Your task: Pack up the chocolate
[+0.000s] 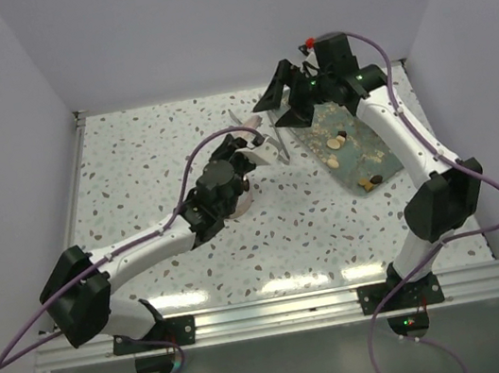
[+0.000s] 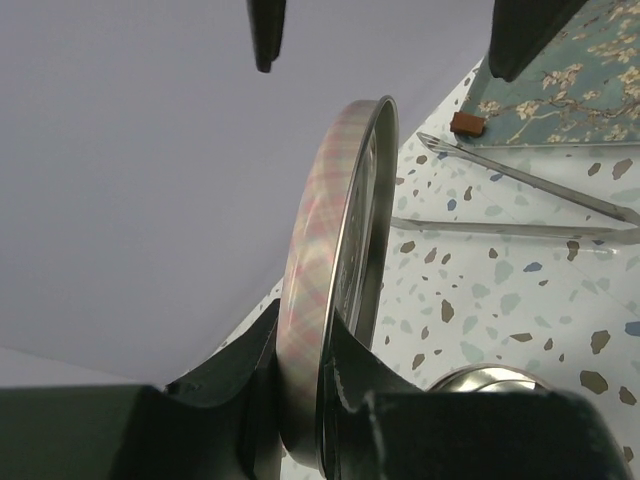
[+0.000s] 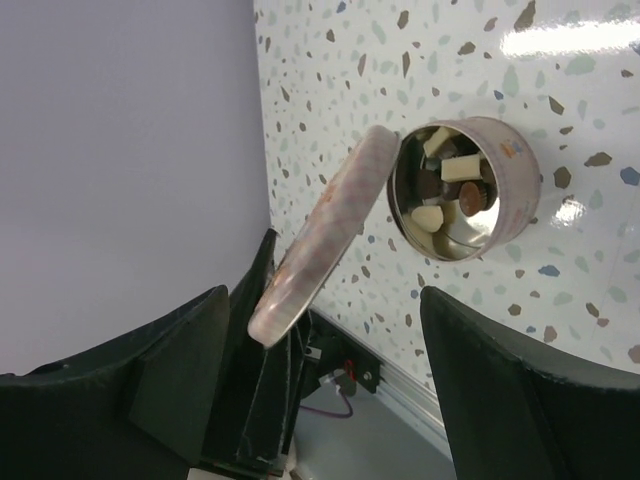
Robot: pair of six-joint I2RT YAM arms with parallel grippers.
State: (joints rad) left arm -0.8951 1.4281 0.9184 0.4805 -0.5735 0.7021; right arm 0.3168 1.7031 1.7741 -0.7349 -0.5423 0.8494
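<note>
Top view: the left pincer (image 1: 249, 156) is clenched on the rim of the lid (image 1: 259, 137) and holds it on edge over the middle of the desk (image 1: 150, 165). The tin (image 1: 248, 200) sits under its wrist, mostly hidden. The right pincer (image 1: 281, 102) hangs released and empty at the far end of the teal tray (image 1: 353, 164). Loose chocolate (image 1: 339, 141) lies on the tray nearer and to the right, clear of its fingers.

Left wrist view: the lid stands edge-on in the grip. One brown chocolate (image 2: 466, 123) lies by the tray's edge, beyond the tongs (image 2: 530, 190). Only a sliver of the tin's rim shows.

Right wrist view: dark and pale chocolate fills the open tin, which lies beyond the spread fingers, touching neither. The tilted lid is just left of it, and the fingers holding it blur together.
</note>
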